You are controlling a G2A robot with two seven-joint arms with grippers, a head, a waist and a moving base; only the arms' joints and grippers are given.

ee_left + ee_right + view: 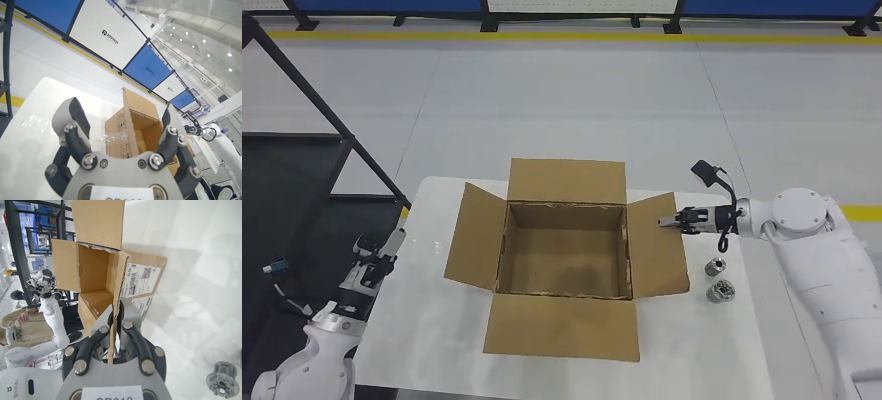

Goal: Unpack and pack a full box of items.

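left tool (122, 106) spread wide, arm low | right tool (115, 313) clamped on box flap (122, 275), arm outstretched

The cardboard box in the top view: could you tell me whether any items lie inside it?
No, the cardboard box shows a bare brown floor with nothing on it.

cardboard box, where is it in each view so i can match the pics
Top view: the cardboard box sits open in the middle of the table, flaps spread.
Left wrist view: just beyond the open left tool, framed by it.
Right wrist view: straight ahead, one flap pinched in the right tool.
Shared landmark: that right tool at the flap, seen in all three.
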